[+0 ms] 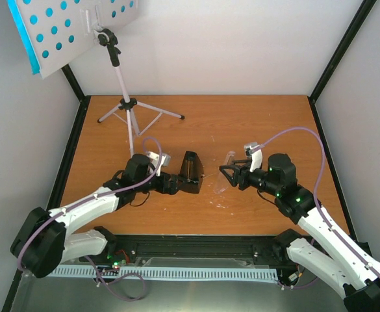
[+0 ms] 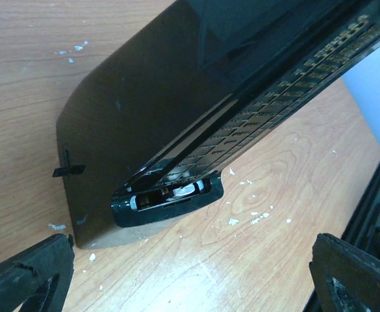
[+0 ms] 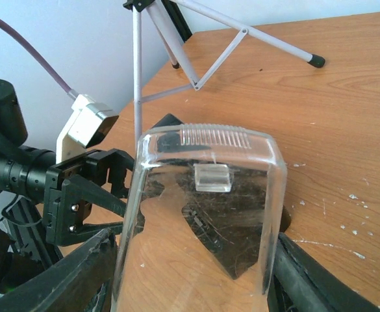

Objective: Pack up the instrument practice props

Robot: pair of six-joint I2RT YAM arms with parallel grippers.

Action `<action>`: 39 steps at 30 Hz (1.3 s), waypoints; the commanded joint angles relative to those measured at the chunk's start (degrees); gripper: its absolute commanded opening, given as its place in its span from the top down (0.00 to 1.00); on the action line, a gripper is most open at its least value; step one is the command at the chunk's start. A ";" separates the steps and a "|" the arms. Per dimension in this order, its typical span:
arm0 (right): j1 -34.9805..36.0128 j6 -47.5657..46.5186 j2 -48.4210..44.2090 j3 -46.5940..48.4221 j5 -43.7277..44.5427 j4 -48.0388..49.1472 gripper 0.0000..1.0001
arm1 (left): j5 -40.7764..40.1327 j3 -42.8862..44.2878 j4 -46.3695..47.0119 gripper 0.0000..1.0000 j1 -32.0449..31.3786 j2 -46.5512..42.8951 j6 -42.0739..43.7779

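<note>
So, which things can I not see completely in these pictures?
Music stand: top view, upper edge cuts its desk.
Cyan pages: top view, the desk hides most.
Metronome: left wrist view, far end out of frame.
Clear cover: right wrist view, bottom edge cuts its lower end.
</note>
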 commanded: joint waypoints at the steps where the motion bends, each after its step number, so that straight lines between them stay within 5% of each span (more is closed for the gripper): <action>1: 0.43 1.27 -0.33 -0.32 1.02 1.84 0.47 | 11.30 -0.80 10.75 0.00 3.58 2.72 5.31; 10: 0.44 1.00 -0.62 -0.22 1.29 1.89 0.47 | 12.68 0.68 13.94 0.01 4.13 14.26 12.76; 22: 0.43 0.81 -1.55 -1.33 1.30 2.37 0.47 | 18.28 -2.50 24.37 0.01 3.68 15.28 8.21; 33: 0.50 -8.90 -5.50 -3.42 8.03 1.77 0.47 | 19.04 3.65 29.99 0.02 -8.28 25.28 3.33; 39: 0.69 -13.19 -6.67 -7.51 11.38 8.38 0.48 | 13.33 5.59 22.54 0.01 -7.54 16.89 1.18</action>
